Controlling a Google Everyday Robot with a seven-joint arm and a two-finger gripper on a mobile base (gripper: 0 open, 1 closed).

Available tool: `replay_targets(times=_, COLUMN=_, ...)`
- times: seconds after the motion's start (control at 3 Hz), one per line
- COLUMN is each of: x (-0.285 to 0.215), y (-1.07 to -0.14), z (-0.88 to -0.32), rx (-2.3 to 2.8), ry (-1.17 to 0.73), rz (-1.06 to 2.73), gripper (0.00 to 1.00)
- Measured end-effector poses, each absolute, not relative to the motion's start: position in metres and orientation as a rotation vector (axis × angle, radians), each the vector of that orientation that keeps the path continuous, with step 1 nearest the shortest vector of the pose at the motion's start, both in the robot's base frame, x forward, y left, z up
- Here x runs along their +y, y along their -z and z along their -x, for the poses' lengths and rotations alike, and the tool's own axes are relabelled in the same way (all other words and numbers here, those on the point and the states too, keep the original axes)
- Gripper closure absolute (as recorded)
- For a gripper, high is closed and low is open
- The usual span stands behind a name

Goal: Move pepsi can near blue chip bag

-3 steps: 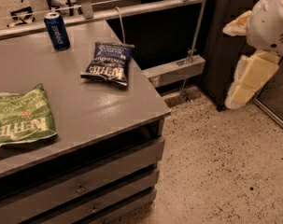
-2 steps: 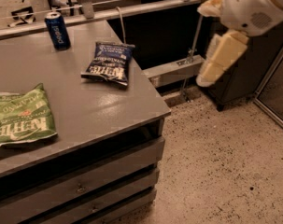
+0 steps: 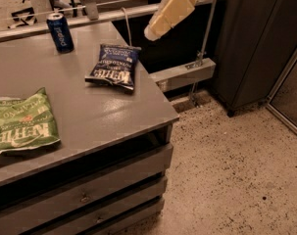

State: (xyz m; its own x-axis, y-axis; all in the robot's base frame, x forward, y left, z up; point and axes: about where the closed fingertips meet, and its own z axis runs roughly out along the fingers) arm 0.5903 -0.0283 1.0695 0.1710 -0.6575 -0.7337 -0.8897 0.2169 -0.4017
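- While the gripper [image 3: 158,28] hangs at the top centre of the frame, out past the bench's far right edge, nothing shows in its hold. It is spread wide open.
- Can [image 3: 60,32]: upright in the upper left of the frame, at the back of the bench [image 3: 89,116], silver top up, white lettering facing us.
- Blue bag [image 3: 112,66]: lying flat to the right of the can and a little lower in the frame, close to the bench's right edge. There's bare bench top between the two, so they are apart, not touching.
- Green bag [image 3: 23,124]: flat at the left edge of the frame, well apart from both, and no part of this job.
- Score so far, as I read it: nothing done. The can is not gripped and not lifted, and the gripper is well apart from it, nearer the blue bag than the can.
- Left to do, by my reckoning: reach across to the upper left, close on the can, lift it, carry it right, set it upright just beside the blue bag, then let go.
- One to watch: the blue bag lies between gripper and can, so the reach likely needs height to pass over it. The set-down wants bare bench, not crinkled bag.
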Motion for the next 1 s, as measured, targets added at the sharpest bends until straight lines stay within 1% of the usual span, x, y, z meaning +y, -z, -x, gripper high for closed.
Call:
replay_targets(times=0.33, x=-0.028, y=-1.069, z=-0.59, rx=1.555, ry=-0.312, rz=1.511, gripper=0.0)
replay_targets(times=0.67, x=-0.018, y=-1.057, z=-0.598, rx=1.528, ry=-0.369, rz=1.457, gripper=0.0)
replay_targets(times=1.0, x=0.018, y=-1.013, z=-0.636, rx=1.495, ry=-0.486, rz=1.368, gripper=0.0)
